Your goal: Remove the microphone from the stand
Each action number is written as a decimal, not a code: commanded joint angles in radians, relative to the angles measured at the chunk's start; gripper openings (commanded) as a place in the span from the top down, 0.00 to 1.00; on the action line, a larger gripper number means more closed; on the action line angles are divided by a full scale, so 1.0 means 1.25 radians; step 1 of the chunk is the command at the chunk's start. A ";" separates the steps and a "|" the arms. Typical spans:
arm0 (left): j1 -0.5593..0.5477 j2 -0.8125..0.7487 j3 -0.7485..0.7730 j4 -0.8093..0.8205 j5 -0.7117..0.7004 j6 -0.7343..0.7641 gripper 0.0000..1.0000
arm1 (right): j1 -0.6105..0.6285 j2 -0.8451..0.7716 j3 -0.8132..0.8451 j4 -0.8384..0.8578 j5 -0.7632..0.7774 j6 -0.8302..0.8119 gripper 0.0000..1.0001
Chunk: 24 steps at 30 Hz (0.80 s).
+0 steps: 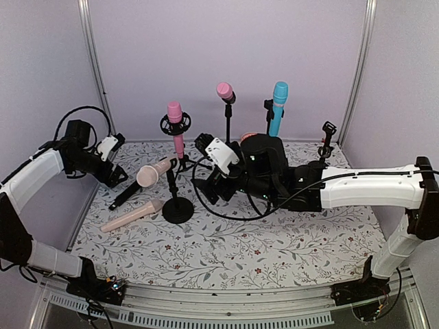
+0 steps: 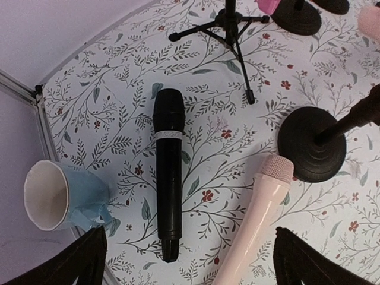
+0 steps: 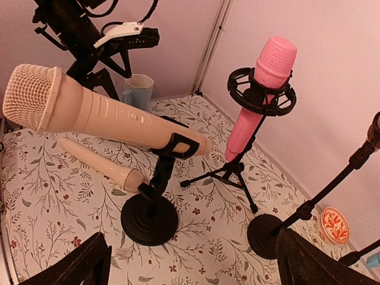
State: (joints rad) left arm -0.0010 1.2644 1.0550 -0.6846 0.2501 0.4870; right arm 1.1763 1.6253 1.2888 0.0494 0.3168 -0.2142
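— While the right gripper (image 3: 193, 258) hangs over the flowered table (image 1: 274, 253), where is the microphone (image 3: 107, 116)?

— Clipped in its black stand (image 3: 155, 196), tilted, with the mesh head high and to the left in the right wrist view. It sits ahead of the jaws and above them, not between them.

— And the jaws themselves?

— Spread wide, with nothing in them. Both fingers (image 3: 77, 264) show at the bottom corners, apart from the microphone.

— The left gripper (image 2: 190, 264)?

— Also wide open and empty, to the left of the stand. Under it a black microphone (image 2: 168, 172) and a pale pink microphone (image 2: 255, 228) lie flat on the table, and a blue and white cup (image 2: 59, 196) stands upright near the black one.

— Anything close to the stand?

— A bright pink microphone (image 3: 261, 89), upright in a ring mount on a tripod, just behind it.
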 commanded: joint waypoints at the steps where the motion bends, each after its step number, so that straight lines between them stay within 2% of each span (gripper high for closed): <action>1: 0.011 -0.009 0.000 0.016 -0.014 -0.007 0.01 | 0.018 0.035 0.023 0.105 -0.053 -0.131 0.01; 10: 0.010 -0.018 0.004 0.002 0.037 -0.012 0.01 | 0.070 0.164 0.106 0.150 -0.049 -0.354 0.01; 19: 0.011 -0.010 -0.012 0.012 0.118 -0.036 0.01 | 0.071 0.260 0.194 0.277 -0.054 -0.445 0.00; 24: 0.011 -0.024 -0.014 0.022 0.210 -0.065 0.01 | 0.073 0.310 0.228 0.352 -0.060 -0.485 0.05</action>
State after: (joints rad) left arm 0.0032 1.2579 1.0470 -0.6781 0.3992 0.4431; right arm 1.2644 1.9659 1.5379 0.3698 0.2550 -0.7631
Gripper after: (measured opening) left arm 0.990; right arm 0.970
